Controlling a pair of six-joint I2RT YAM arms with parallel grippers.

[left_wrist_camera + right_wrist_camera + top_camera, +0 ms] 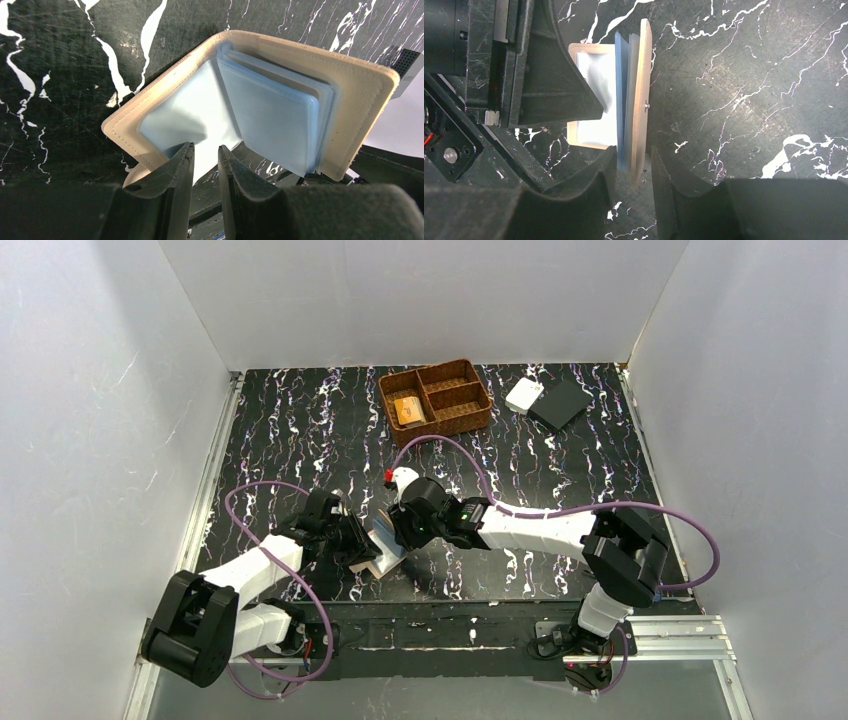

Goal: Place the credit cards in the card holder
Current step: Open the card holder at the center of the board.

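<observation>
Top external view, lower centre: the flat tan bifold card holder [384, 550] is held open, flaps pinched in narrow jaws of left gripper [205, 157] and right gripper [633, 170].

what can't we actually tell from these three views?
- Left wrist: whether any card sits in the card holder's blue sleeves; they are cloudy and stacked.
- Wrist views: whether left gripper or right gripper truly clamps a flap; contact lies behind the fingers.
- Top view: count of credit cards in the basket; too small.
- Top view: the holder itself, mostly covered by both grippers.
</observation>
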